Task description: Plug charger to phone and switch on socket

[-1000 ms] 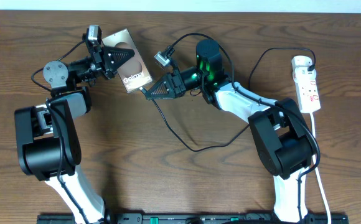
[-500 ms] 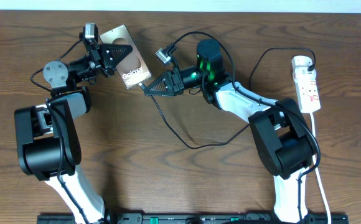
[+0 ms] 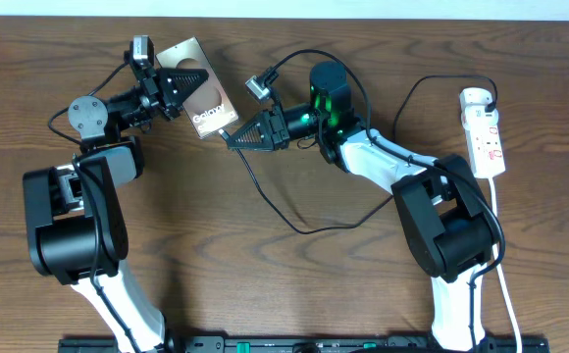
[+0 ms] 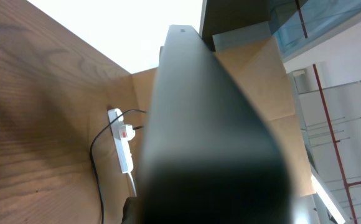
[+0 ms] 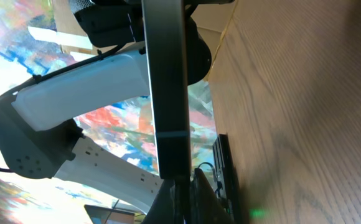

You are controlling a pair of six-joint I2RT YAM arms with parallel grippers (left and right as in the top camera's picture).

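The main risk is that the plug misses the port. The right tool (image 3: 233,139) is closed on the plug tip of the charger (image 3: 265,196), which stands just at the lower end of the phone (image 3: 211,108). Whether it has gone in, I cannot tell. If the tip is a little off line or turned the wrong way, a push would slide it along the edge. It could also twist the phone in its grip, because the phone seems to have only the left tool (image 3: 180,86) clamped on it as support. The long loop of cable on the desk (image 3: 294,294) can also pull the tip sideways.

The phone is near the far edge of the desk, left of the middle, and tilted. The socket (image 3: 487,142) lies by the right edge, well apart, with the white adapter (image 3: 475,97) at its far end.

The left arm reaches from its base toward the far edge, with its wrist turned to the right. The right arm stretches left across the middle and points at the phone.
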